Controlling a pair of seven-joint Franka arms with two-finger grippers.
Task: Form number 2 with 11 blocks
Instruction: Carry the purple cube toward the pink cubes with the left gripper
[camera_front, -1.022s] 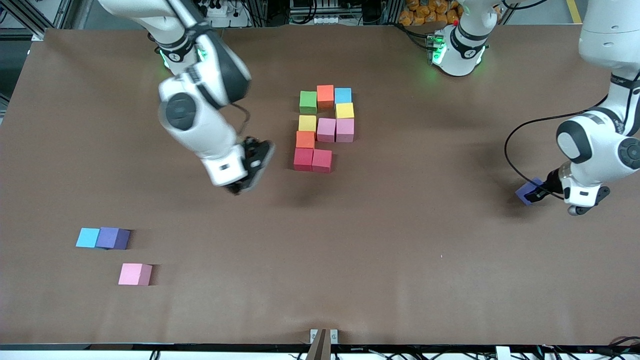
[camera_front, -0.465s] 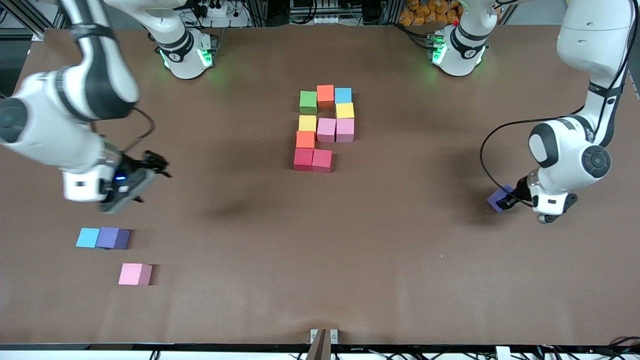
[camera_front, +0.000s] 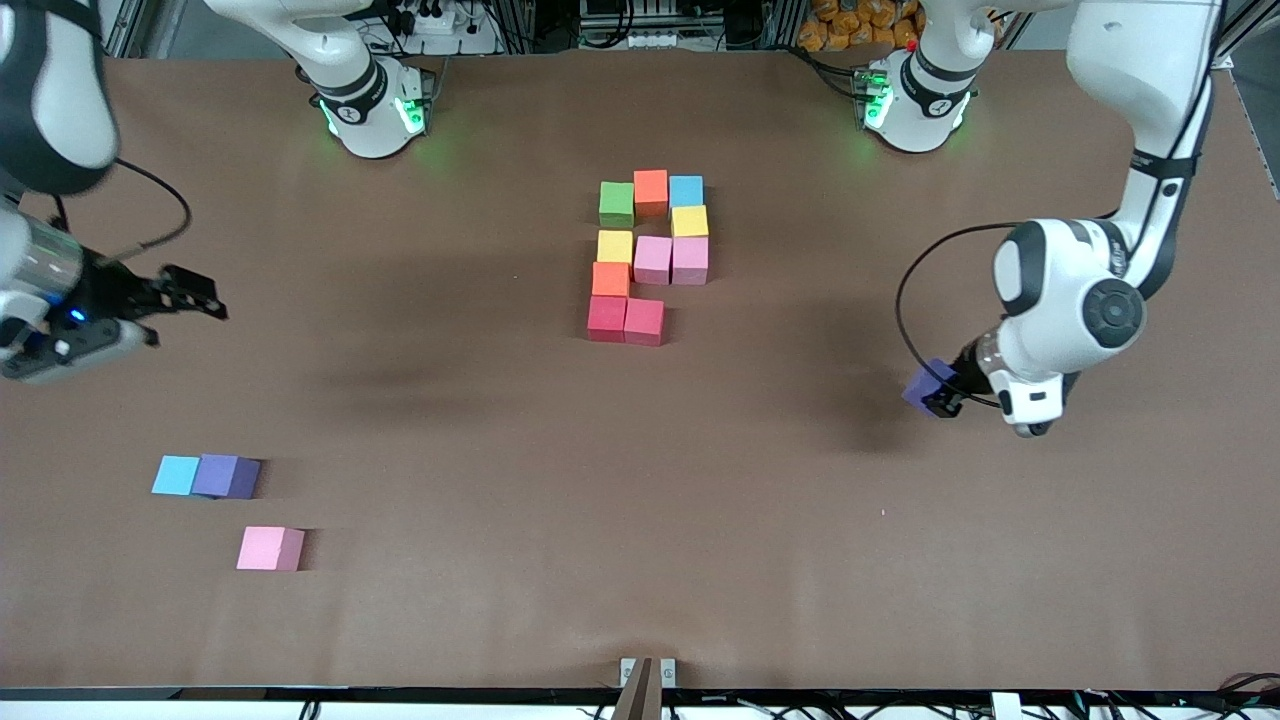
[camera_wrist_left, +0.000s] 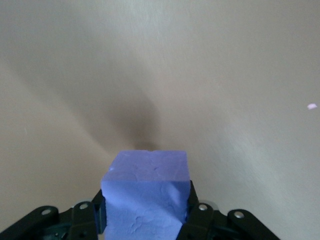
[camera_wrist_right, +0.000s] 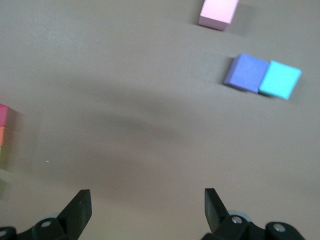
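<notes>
Several blocks stand packed together mid-table as a partial number 2 (camera_front: 648, 255): green (camera_front: 616, 203), orange (camera_front: 650, 192) and blue (camera_front: 686, 190) along its farthest row, two red ones (camera_front: 625, 320) in its nearest row. My left gripper (camera_front: 940, 392) is shut on a purple block (camera_front: 926, 384) over bare table toward the left arm's end. In the left wrist view that purple block (camera_wrist_left: 146, 195) fills the gap between the fingers of the left gripper (camera_wrist_left: 145, 212). My right gripper (camera_front: 195, 295) hangs open and empty at the right arm's end; the right wrist view shows the right gripper (camera_wrist_right: 145, 210) over bare table.
Three loose blocks lie toward the right arm's end, near the front camera: light blue (camera_front: 176, 475) touching purple (camera_front: 226, 476), and pink (camera_front: 269, 548) nearer still. The right wrist view shows the same pink (camera_wrist_right: 218, 12), purple (camera_wrist_right: 246, 73) and light blue (camera_wrist_right: 280, 80) blocks.
The right arm swung away from beside the number 2 out to its end of the table. The left arm carried the purple block toward the middle.
</notes>
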